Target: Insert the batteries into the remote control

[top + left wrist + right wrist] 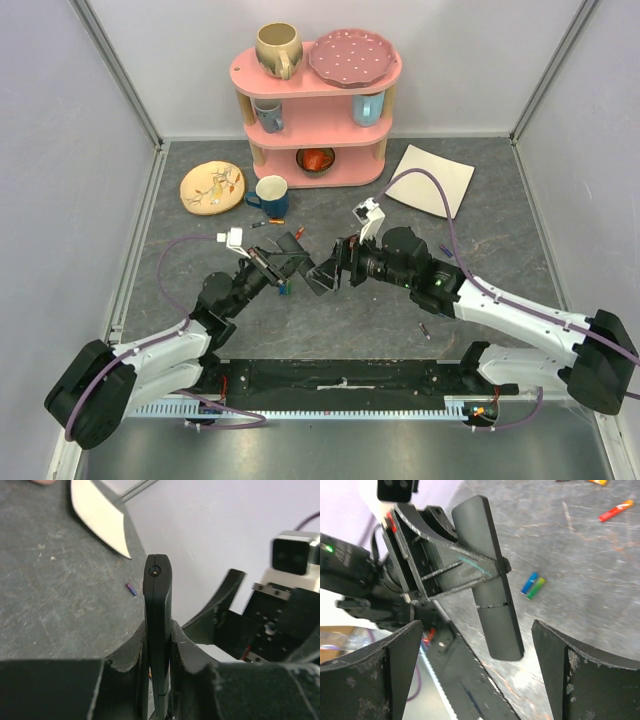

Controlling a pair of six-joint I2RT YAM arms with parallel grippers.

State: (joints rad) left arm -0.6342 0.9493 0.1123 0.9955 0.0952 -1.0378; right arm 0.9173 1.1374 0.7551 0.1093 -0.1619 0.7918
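Remote control (288,252) held up at centre frame.
Top view: left gripper (272,265) clamped on it, right gripper (335,272) facing. Left wrist: remote control edge-on, centre. Right wrist: gripper spread apart; batteries (534,585) on table (580,555), centre right.

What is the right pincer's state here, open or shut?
Open: the right pincer has its fingers wide apart, either side of the remote control that the left pincer clamps.

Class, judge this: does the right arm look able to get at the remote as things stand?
Probably yes: the open right gripper faces the remote, held up by the left gripper, with nothing between them.
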